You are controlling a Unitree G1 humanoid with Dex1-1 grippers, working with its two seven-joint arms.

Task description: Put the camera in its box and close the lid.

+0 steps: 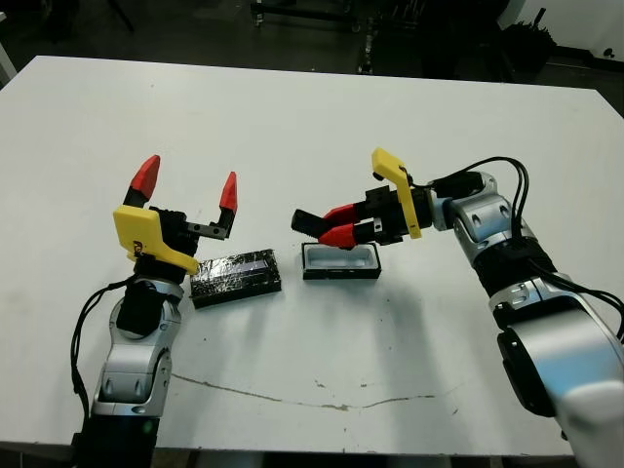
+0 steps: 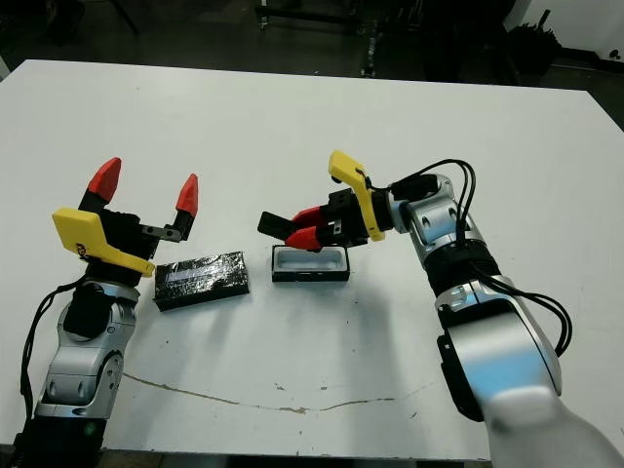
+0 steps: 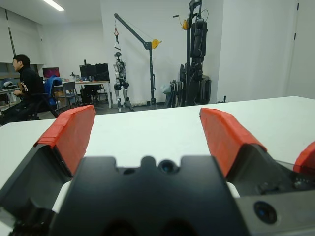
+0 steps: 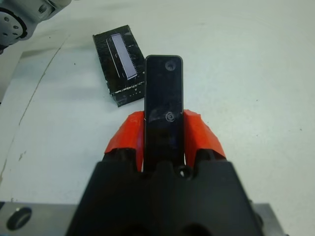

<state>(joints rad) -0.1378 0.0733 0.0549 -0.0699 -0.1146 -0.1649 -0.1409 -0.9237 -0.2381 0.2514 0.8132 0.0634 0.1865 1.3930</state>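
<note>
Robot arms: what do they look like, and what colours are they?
Each arm is silvery grey metal with black joints and black cables. The left gripper and right gripper each have a black body, a yellow bracket and two red-tipped fingers.

bright overhead light, soft shadows on the table point(image 1: 292, 117), near fingers blurred.

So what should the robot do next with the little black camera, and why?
Probably lower the right tool a little and ease the camera down into the box. The tool is shut on the camera, which hangs just above the box's left end, not yet inside its white lining. The lid lies to the left, by the open left tool.
</note>
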